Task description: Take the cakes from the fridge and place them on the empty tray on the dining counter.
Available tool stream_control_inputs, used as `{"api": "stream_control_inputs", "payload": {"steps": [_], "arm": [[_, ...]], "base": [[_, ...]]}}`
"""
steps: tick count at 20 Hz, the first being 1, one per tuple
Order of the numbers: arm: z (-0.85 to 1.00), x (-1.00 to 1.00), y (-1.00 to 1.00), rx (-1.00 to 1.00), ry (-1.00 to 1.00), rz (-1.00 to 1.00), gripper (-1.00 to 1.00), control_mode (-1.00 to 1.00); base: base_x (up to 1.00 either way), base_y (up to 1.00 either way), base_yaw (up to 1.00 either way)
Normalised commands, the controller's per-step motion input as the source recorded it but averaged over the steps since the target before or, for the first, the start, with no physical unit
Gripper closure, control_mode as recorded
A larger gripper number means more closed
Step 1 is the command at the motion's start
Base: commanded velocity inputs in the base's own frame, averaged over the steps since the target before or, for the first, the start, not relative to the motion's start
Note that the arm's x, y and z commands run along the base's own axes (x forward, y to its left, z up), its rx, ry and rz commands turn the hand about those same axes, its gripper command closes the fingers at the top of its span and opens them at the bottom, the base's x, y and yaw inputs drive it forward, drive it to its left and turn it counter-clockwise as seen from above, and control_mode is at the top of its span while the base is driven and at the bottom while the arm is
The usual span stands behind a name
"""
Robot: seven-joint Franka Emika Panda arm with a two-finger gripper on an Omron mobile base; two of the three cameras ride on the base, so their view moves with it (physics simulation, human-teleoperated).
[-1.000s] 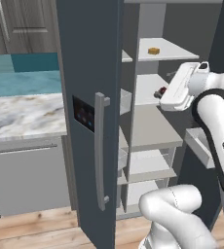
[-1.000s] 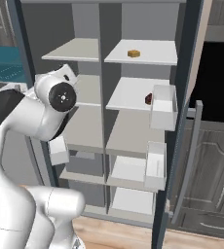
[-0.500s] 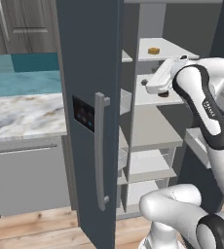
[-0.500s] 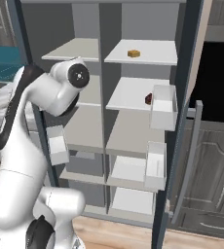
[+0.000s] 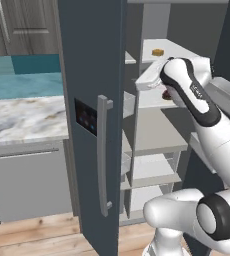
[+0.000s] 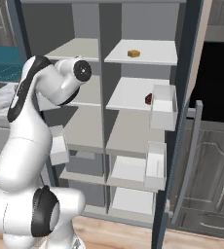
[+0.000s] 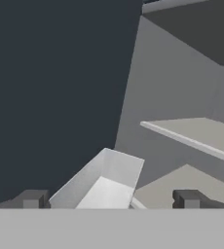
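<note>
Cakes [image 6: 133, 53] on separate shelves inside open fridge [image 6: 138, 104].

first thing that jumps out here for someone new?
The fridge stands wide open, pale shelves nearly bare. Two tiny cakes: a yellow-orange cake on the top right shelf, a dark red-brown cake one shelf below. The white arm reaches inside, gripper open and holding nothing, facing a clear door bin.

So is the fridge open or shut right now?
Open. The fridge has both doors swung wide, baring its shelves, with the yellow cake on the top one and the dark cake below.
</note>
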Motion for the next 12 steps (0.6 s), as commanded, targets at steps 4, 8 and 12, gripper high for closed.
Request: {"api": "stream_control_inputs", "payload": {"steps": [4, 8, 12], "arm": [[-0.08, 0.64, 0.29, 0.02, 0.00, 0.01, -1.00, -1.00], [-0.02, 0.77, 0.02, 0.01, 0.00, 0.00, -1.00, -1.00], [-0.02, 0.26, 0.22, 0.01, 0.01, 0.03, -1.00, -1.00]], "base": [[0.00, 0.00, 0.00], [0.00, 0.00, 0.00], [0.00, 0.00, 0.00]]}}
